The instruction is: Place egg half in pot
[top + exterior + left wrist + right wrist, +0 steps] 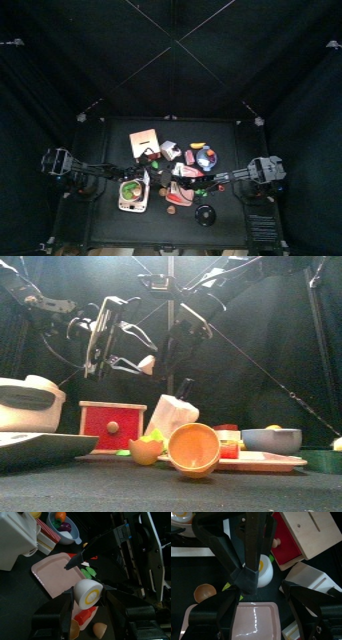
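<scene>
The egg half is white with a yellow yolk. My left gripper is shut on it and holds it in the air above the table; it shows in the front view and the right wrist view too. Under it in the left wrist view lies the pink tray with a red-and-white piece inside and a tan piece beside it. My right gripper is open and empty, close beside the left gripper, above the pink tray.
A red box with a wooden top, a white knife block, an orange eggshell half, a blue bowl and a white appliance crowd the table. A dark pan lies at the front right.
</scene>
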`<act>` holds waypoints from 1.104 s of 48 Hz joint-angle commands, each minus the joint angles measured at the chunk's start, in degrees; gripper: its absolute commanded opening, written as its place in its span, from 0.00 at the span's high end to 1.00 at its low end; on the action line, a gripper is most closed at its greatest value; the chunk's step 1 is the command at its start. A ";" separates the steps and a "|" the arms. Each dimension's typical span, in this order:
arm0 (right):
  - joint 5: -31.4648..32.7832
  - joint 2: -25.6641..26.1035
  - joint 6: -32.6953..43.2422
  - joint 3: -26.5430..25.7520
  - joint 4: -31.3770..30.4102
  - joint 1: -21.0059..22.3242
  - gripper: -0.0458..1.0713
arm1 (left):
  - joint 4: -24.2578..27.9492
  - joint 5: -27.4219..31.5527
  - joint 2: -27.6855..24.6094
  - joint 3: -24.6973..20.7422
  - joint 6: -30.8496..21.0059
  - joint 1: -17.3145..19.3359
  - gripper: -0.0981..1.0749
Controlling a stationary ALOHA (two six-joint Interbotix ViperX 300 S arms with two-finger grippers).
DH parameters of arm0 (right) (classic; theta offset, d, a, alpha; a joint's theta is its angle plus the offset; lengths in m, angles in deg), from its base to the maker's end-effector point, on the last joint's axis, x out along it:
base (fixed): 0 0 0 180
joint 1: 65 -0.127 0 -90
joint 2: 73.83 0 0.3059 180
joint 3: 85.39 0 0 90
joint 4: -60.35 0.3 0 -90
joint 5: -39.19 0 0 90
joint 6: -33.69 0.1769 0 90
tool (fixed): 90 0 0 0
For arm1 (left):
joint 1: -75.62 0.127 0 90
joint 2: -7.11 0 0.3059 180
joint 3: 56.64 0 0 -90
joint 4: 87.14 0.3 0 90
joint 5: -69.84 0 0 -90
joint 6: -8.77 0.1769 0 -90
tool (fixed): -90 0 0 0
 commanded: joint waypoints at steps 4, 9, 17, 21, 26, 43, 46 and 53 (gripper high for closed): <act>0.00 5.80 1.14 1.76 0.44 -0.18 0.10 | 1.23 1.93 1.76 1.05 0.62 0.18 0.28; -0.09 7.82 2.20 3.96 1.23 -1.14 0.10 | 5.27 6.33 5.36 3.08 1.14 0.62 0.28; -0.26 9.23 3.60 7.47 2.11 -2.11 0.10 | 12.66 17.14 14.50 6.50 1.32 0.53 0.28; -0.35 9.23 3.69 8.17 3.16 -2.20 0.10 | 15.73 21.97 20.21 8.70 1.23 0.18 0.28; -0.44 9.14 3.60 8.35 4.13 -2.29 0.10 | 17.84 26.10 26.46 11.25 1.41 0.09 0.28; -2.72 6.86 3.60 8.79 4.31 -2.11 0.10 | 19.69 40.52 33.66 15.82 1.41 0.00 0.28; -2.72 6.50 3.52 8.88 4.31 -2.11 0.10 | 19.69 42.01 33.66 15.82 1.41 -0.09 0.28; -2.72 5.71 3.43 8.88 4.22 -2.11 0.10 | 19.95 45.00 33.66 15.73 1.49 -0.35 0.28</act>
